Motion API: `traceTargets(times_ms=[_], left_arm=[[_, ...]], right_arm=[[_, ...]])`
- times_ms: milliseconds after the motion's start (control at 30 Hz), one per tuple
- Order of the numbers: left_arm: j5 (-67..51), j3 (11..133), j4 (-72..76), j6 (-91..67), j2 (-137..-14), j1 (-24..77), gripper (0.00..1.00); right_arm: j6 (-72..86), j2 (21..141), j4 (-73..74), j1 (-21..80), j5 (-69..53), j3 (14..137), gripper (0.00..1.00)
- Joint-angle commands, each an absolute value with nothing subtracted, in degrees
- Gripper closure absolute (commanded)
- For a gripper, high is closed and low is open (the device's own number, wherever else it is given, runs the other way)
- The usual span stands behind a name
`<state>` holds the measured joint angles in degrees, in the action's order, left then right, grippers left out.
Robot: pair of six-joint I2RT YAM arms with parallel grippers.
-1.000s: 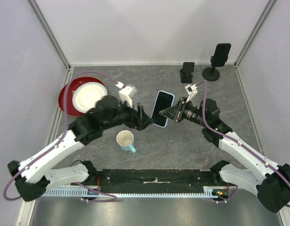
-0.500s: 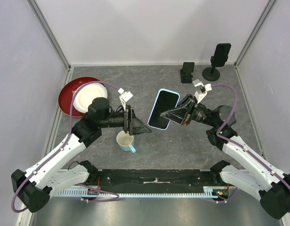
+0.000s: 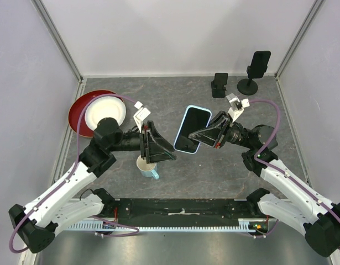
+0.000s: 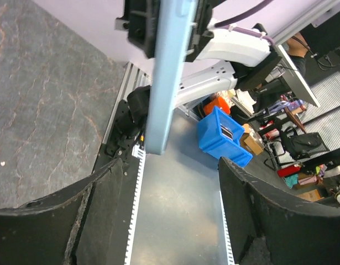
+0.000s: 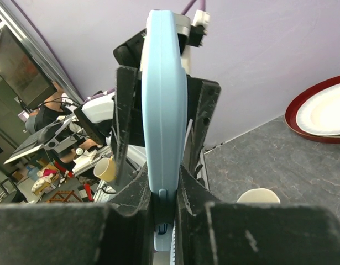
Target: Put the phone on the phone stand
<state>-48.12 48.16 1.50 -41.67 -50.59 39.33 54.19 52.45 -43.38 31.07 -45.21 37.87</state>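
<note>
Our right fingers [image 3: 207,132] clamped the phone [image 3: 191,128] aloft; our left fingers [image 3: 161,147] gaped wide, clear of it. Next, we judged, it needed gripping by our left fingers.

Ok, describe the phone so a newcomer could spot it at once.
Above the middle of the grey table, the right gripper holds the phone in the air. It is a slim slab with a pale blue case and dark screen, unlike the black stands at the far right corner.
</note>
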Motion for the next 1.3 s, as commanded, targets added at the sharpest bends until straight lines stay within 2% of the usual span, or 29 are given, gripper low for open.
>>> traceTargets(times_ms=[0,167,333,567,633,767,867,900,967,1000,1067,1200,1267], left_arm=[[-47.1,49.1,5.5,-42.9,-49.5,39.6,0.25],[-46.2,51.4,4.9,-43.3,-52.6,40.0,0.38],[-42.1,53.3,1.5,-41.4,-53.0,40.4,0.46],[-33.8,54.2,-2.3,-40.0,-52.8,42.4,0.71],[-31.5,54.8,-2.9,-39.1,-53.1,43.4,0.75],[-28.2,57.2,-6.5,-36.6,-55.0,47.0,0.92],[-18.0,60.5,-14.2,-32.6,-55.9,52.1,0.98],[-4.8,63.0,-20.2,-30.3,-56.1,54.3,0.98],[7.2,64.6,-25.3,-29.4,-56.8,58.8,0.98],[10.8,64.7,-26.0,-29.3,-56.8,59.1,0.98],[9.8,62.9,-23.7,-29.6,-55.1,59.1,0.98],[1.9,60.3,-17.7,-29.7,-54.1,59.2,0.98],[2.4,60.4,-17.7,-29.8,-54.1,59.2,0.98]], right_arm=[[53.8,51.5,-47.3,31.1,-45.7,38.5,1.0],[54.1,51.9,-48.0,31.2,-45.8,38.4,1.0],[53.2,51.1,-45.9,31.1,-44.9,38.1,1.0],[50.2,50.5,-41.1,31.2,-43.4,38.3,1.0],[49.8,50.2,-40.3,31.3,-42.4,38.5,1.0],[47.5,49.0,-36.8,32.3,-39.6,39.0,1.0],[41.5,47.6,-27.4,33.5,-33.7,40.8,1.0],[39.3,47.1,-21.0,33.8,-31.6,42.2,1.0],[35.0,46.6,-15.7,35.1,-25.4,43.4,1.0],[34.5,46.8,-12.4,35.3,-23.9,44.1,1.0],[34.7,47.7,-11.8,35.4,-23.8,44.0,0.99],[35.9,50.2,-12.7,35.7,-25.8,44.1,0.68],[35.3,50.9,-12.0,35.6,-25.8,44.6,0.54]])
